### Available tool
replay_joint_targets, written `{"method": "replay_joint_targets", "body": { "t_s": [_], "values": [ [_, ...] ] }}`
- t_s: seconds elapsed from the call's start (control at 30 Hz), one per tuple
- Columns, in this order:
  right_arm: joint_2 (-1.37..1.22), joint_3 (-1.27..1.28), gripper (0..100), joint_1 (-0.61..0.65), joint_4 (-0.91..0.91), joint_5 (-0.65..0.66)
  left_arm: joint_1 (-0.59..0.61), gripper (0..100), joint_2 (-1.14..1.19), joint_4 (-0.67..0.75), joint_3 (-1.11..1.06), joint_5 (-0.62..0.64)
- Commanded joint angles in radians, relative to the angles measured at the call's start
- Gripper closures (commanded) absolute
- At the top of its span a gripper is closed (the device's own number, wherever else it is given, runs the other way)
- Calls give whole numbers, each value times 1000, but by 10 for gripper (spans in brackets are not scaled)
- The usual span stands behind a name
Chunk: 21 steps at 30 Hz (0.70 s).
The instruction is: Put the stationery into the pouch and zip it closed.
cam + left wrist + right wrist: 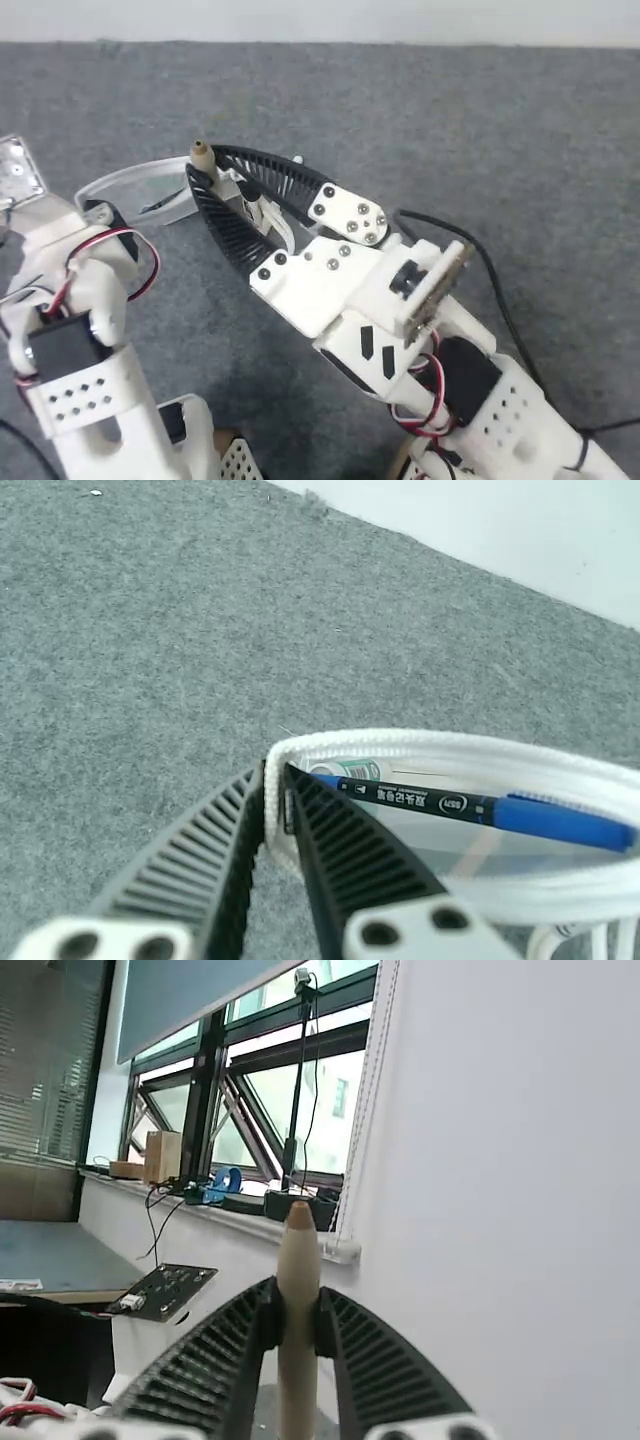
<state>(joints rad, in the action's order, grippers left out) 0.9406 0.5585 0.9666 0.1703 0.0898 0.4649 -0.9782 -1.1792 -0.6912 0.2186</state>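
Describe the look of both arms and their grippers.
Both arms are white plastic shells around black servos, with silver screws. The left arm carries looped thin wires, one red; a black cable trails beside the right arm. The left gripper and the right gripper both have black, ribbed, tapering fingers.

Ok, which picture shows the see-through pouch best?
The left wrist view: the pouch is close up, its white zipper edge pinched by the left pincer, a blue pen inside. The high view shows its curved end beside an arm. The right wrist view faces a wall and window instead.
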Motion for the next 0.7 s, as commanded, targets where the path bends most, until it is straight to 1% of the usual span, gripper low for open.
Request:
{"method": "replay_joint_targets", "body": {
  "t_s": [0.0,0.13,0.33,0.5,0.57,0.67],
  "values": [
    [24,2,991,8,-81,-5,-6,988,15,3,-21,-8],
    [-50,6,991,8,-185,-9,-6,988,15,3,-21,-8],
    [-226,12,991,7,-378,-9,-6,988,15,2,-21,-8],
    [-340,115,991,5,-618,0,-6,988,15,2,-21,-8],
    [-387,121,991,7,-642,38,-6,988,15,2,-21,-8],
    [-456,121,991,7,-642,132,-6,988,15,2,-21,-8]
  ]
}}
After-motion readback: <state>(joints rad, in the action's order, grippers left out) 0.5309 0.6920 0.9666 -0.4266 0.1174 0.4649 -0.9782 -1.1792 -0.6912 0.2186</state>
